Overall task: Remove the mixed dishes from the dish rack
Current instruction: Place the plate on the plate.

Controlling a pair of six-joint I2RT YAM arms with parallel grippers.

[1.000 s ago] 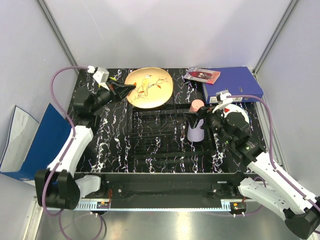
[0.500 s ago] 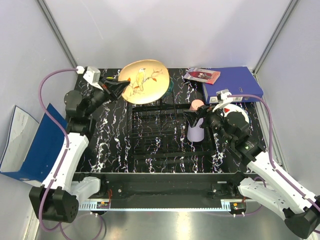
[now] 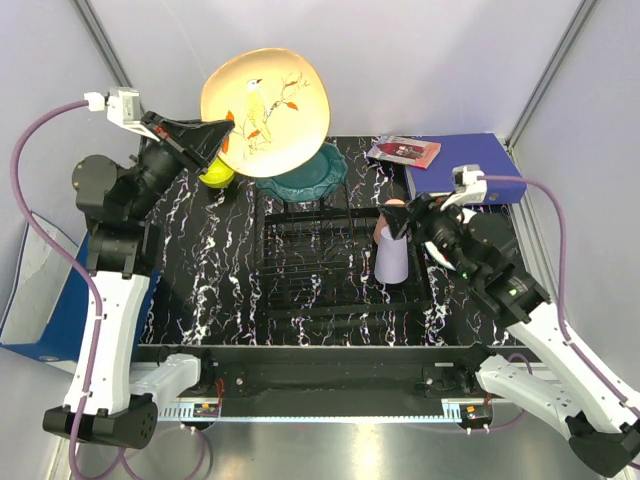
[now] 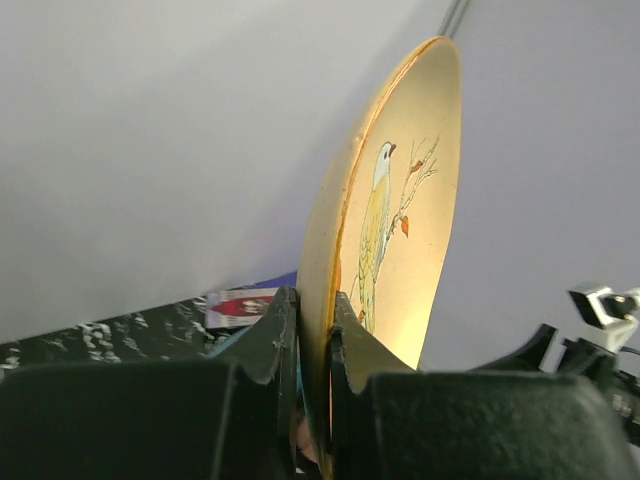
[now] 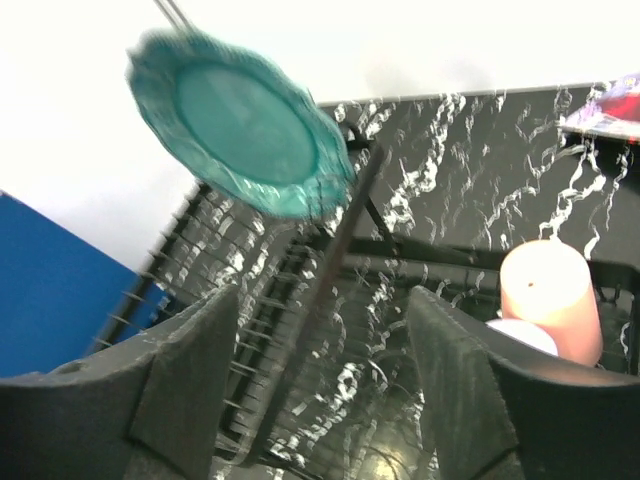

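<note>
Left tool (image 3: 218, 133) clamps the cream-orange plate (image 3: 265, 100) high over the far-left part of the table (image 3: 215, 285).

From here I see the plate's rim pinched between both fingers, its bird picture tilted, well clear of the dish rack (image 3: 330, 295). The teal scalloped plate (image 3: 300, 182) stands at the rack's far end. The right tool (image 3: 405, 220) hangs with jaws spread wide and empty, just beside the pink cup (image 3: 392, 210) and the lavender cup (image 3: 390, 262) in the rack's right side. The small yellow bowl (image 3: 215, 175) sits under the raised plate.
</note>
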